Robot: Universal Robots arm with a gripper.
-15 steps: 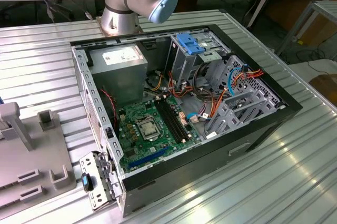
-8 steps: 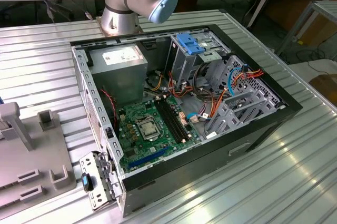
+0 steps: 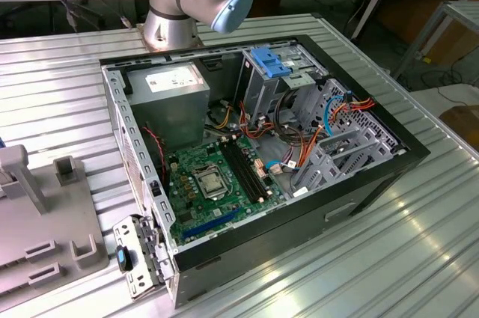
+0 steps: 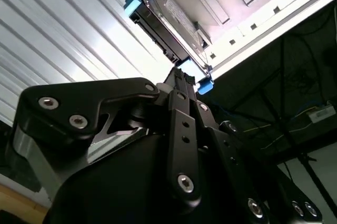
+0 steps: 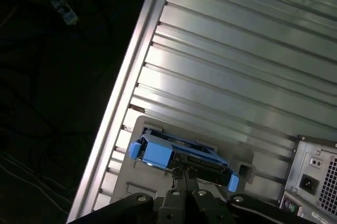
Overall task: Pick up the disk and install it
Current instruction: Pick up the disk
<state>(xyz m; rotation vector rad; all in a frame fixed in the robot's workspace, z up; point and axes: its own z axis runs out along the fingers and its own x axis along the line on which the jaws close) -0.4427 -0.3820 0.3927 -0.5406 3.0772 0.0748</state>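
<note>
The disk (image 5: 181,156) is a dark drive in a bright blue carrier. It stands on edge on a grey holder plate (image 5: 141,127) near the edge of the ribbed metal table. In the second wrist view the disk (image 4: 167,22) rises just beyond the gripper's tip. My gripper (image 5: 185,174) is right at the disk's long side, near its middle, and in the second wrist view the gripper (image 4: 185,78) reaches its lower edge. The gripper is shut and does not have hold of the disk.
The open computer case (image 3: 374,183) lies on the table with its motherboard (image 3: 217,183), cables and drive cage with a light-blue latch plate (image 3: 271,61) exposed. Its rear panel (image 5: 313,179) sits close beside the holder. The arm's base (image 3: 172,22) stands behind the case. A grey fixture (image 3: 45,236) is at the exterior view's left.
</note>
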